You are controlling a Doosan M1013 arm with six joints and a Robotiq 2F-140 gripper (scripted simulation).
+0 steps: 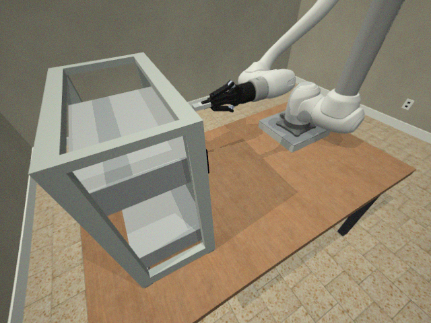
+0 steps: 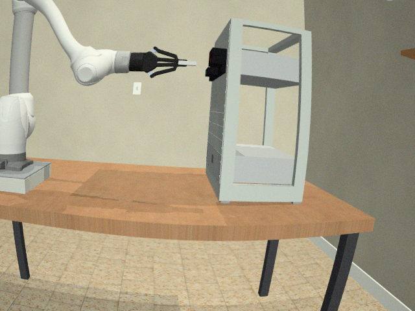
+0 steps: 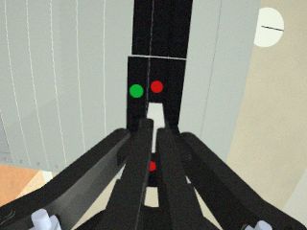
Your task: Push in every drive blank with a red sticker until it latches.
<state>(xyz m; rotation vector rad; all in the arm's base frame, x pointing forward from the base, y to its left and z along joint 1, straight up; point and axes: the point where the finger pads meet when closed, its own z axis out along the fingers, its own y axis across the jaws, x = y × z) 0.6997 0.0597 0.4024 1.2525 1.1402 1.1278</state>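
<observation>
The pale grey rack (image 2: 261, 113) stands upright on the wooden table, near its right end; it also shows in the top view (image 1: 118, 156). Black drive blanks (image 2: 216, 63) stick out from the upper part of its front face. In the wrist view one blank (image 3: 156, 90) carries a green sticker (image 3: 136, 91) and the one beside it a red sticker (image 3: 156, 87). Another red sticker (image 3: 153, 167) shows lower, partly hidden by my fingers. My gripper (image 2: 187, 63) is shut and empty. It points level at the blanks, a short gap away, and also shows in the top view (image 1: 205, 101) and the wrist view (image 3: 153, 125).
My arm's base (image 1: 293, 132) sits on a grey plate at the far end of the table. The rack stands close to the table's end edge (image 2: 334, 204). A wall runs behind the rack.
</observation>
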